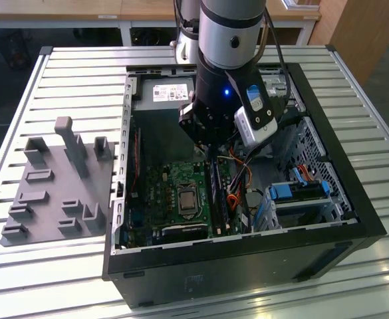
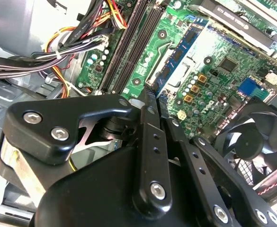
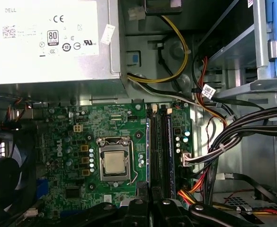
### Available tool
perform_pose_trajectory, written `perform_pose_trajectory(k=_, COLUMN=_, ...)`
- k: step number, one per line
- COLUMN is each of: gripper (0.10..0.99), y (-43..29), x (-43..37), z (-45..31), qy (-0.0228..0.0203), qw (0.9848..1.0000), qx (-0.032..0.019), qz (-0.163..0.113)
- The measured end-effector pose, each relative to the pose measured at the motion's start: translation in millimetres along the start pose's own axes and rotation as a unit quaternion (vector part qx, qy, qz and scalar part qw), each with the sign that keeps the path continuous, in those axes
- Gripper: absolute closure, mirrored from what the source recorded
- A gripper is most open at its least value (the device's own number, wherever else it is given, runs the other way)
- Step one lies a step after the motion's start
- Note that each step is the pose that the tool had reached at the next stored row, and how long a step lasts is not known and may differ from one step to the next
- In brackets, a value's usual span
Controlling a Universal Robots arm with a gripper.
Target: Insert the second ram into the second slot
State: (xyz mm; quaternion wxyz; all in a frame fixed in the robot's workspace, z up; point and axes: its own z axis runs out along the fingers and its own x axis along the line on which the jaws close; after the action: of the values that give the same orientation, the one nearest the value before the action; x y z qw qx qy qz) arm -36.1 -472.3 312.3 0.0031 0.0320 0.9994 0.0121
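Ram (image 2: 178,54) is what we see in the gripper (image 2: 152,94). In the second wrist view the black fingers (image 2: 147,123) are drawn together on the blue stick, which reaches out from their tips over the motherboard (image 2: 218,71). It hangs near the dark slots (image 2: 129,47) and runs along the same line as them. Whether it touches a slot we cannot tell.

In the exterior view we find the gripper (image 1: 207,147) low inside the open case (image 1: 327,139), with the arm upright above it. In the first wrist view the slots (image 3: 159,142) lie beyond the fingers, next to the socket (image 3: 114,161), and the power supply (image 3: 48,42) sits past the board. A grey tray (image 1: 54,186) rests on the slatted table (image 1: 68,80), to the exterior view's left of the case.
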Motion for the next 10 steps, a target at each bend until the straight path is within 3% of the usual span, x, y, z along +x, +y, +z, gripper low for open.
perform_pose_trajectory(k=10, gripper=0.949, y=-0.1, x=0.0, z=6.3, qy=0.0005, qw=1.0, qx=0.0001, qz=0.0)
